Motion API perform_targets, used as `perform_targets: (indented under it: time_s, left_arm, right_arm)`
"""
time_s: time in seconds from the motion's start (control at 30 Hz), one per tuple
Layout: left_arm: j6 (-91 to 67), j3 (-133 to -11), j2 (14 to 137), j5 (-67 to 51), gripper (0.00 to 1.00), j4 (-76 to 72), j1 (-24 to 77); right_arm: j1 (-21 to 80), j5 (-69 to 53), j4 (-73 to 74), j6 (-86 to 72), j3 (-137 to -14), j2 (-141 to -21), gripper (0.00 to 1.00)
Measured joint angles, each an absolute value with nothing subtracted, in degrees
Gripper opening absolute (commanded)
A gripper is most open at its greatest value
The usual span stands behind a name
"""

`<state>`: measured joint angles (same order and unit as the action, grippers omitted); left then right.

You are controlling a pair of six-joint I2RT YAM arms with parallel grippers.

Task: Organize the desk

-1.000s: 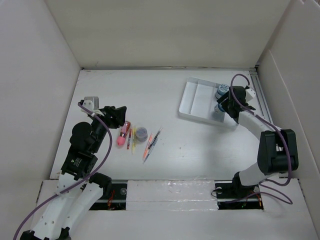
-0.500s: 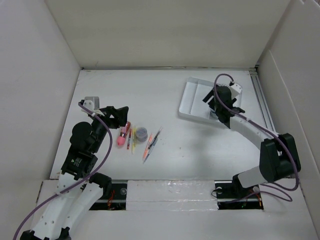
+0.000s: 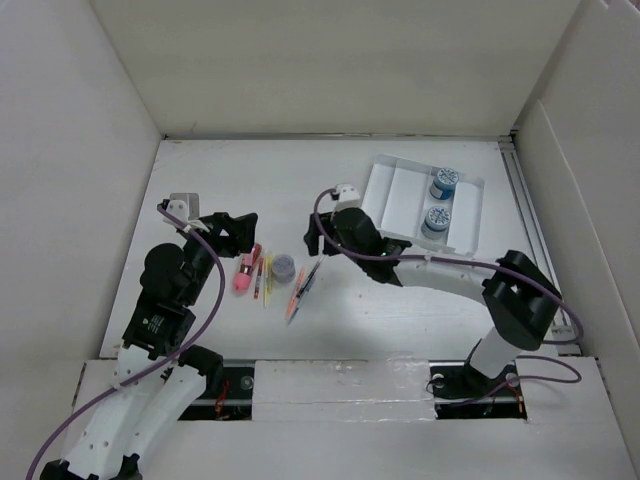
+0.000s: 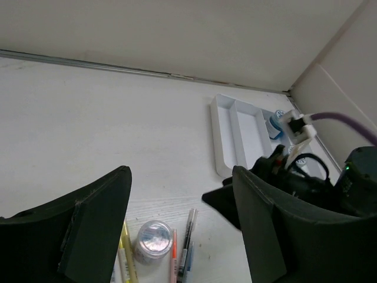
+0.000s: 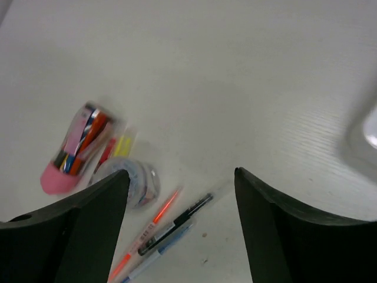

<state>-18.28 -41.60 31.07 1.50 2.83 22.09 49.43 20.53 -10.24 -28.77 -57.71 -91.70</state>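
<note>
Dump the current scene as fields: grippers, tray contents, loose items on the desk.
left gripper: open, empty, near the pink case
right gripper: open, empty, above the pens
tray: two blue-white tubs in its rightmost compartment
loose on desk: pink case, small round tub, markers, pens, all clustered left of centre

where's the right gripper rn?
Top view: the right gripper is open over the pens, just right of the round tub and left of the tray.
</note>
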Motion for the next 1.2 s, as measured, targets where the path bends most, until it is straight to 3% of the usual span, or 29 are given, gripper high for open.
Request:
perform_targets:
  time_s: [0.1,0.2,0.47,0.9,0.97,1.03,1.07,1.2]
  left_arm:
    - [-18.28,-41.60,31.07,1.54,0.65,2.83,22.09]
    - [-18.28,-41.60,31.11,1.52,0.65,2.83,22.09]
    - [-18.13,-41.60,31.18,1.45,0.66,2.81,22.09]
    - [-18.06,-41.60,31.44,1.08,0.65,2.83,22.09]
    - [-18.06,-41.60,31.42,1.08,0.65,2.81,22.09]
    - [-18.06,-41.60,31.46,1.06,0.66,2.83,22.09]
    - [-18.06,-41.60,31.55,1.06,0.66,2.83,22.09]
    - [-18.06,-41.60,31.55,0.38,0.66,2.83,22.09]
  right_arm:
    - [52.90,13.08,-8.58,-24.93,-61.39,-95.74,0.92]
    - [55.88,7.35,-8.16,-22.68,-63.83,-98.48,0.94]
    - [59.16,4.78,-6.50,-20.80,-70.63,-108.75,0.95]
    - [58.85,14.39,-4.49,-21.37,-75.66,-116.20,0.91]
    - [59.07,15.70,-4.47,-21.67,-75.66,-116.27,0.88]
    - [59.33,16.64,-4.49,-22.13,-75.66,-116.27,0.79]
    - [59.40,16.95,-4.56,-22.41,-75.64,-116.27,0.60]
    - [59.70,18.48,-5.15,-24.27,-75.09,-115.96,0.51]
